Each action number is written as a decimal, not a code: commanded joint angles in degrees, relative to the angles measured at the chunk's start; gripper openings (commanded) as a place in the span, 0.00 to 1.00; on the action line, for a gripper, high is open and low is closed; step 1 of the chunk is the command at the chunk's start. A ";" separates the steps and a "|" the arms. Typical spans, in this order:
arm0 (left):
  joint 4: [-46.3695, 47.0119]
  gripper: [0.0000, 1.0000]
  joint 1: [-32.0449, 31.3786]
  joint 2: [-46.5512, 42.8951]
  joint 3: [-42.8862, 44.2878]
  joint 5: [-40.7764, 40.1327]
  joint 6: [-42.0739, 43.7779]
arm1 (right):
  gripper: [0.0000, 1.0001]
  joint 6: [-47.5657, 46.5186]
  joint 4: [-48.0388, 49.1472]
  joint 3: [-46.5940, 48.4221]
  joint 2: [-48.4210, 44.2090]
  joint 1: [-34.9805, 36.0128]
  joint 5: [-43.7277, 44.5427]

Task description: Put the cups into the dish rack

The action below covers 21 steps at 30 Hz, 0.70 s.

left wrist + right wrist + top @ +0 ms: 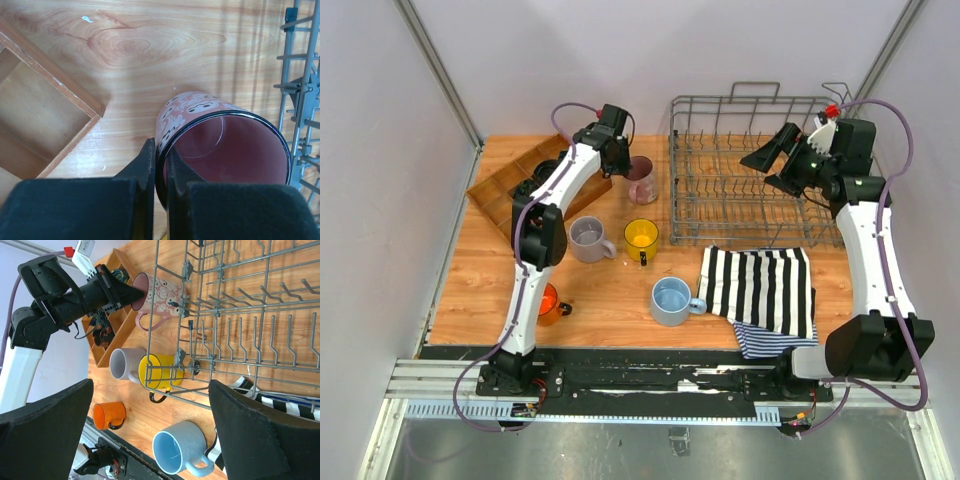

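Wood-grain tabletop (pixel 610 305), plain pale walls (pixel 520 60), grey corner posts (pixel 440 70)

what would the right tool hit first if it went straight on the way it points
Probably the dish rack: its wire corner sits between the open fingers of the right tool in the wrist view; the yellow cup lies beyond it. Depth is unclear.

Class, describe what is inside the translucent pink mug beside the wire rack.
Inside the translucent pink patterned mug, one finger of the left gripper clamps the rim wall; otherwise it looks empty. The gripper's black body hides the near inner wall.
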 commanded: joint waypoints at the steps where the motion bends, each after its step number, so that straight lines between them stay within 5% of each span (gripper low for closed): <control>1: 5.40 0.01 4.00 -3.09 -3.01 7.87 -7.24 | 0.98 -0.75 -1.03 0.56 1.61 1.33 -3.05; 15: 37.48 0.01 10.11 -17.68 -8.72 34.25 -24.39 | 0.99 4.96 11.34 -0.85 2.25 1.63 -14.86; 21: 74.99 0.00 7.73 -23.42 -24.15 34.05 -46.52 | 0.95 20.01 26.51 -5.94 0.93 2.57 -17.12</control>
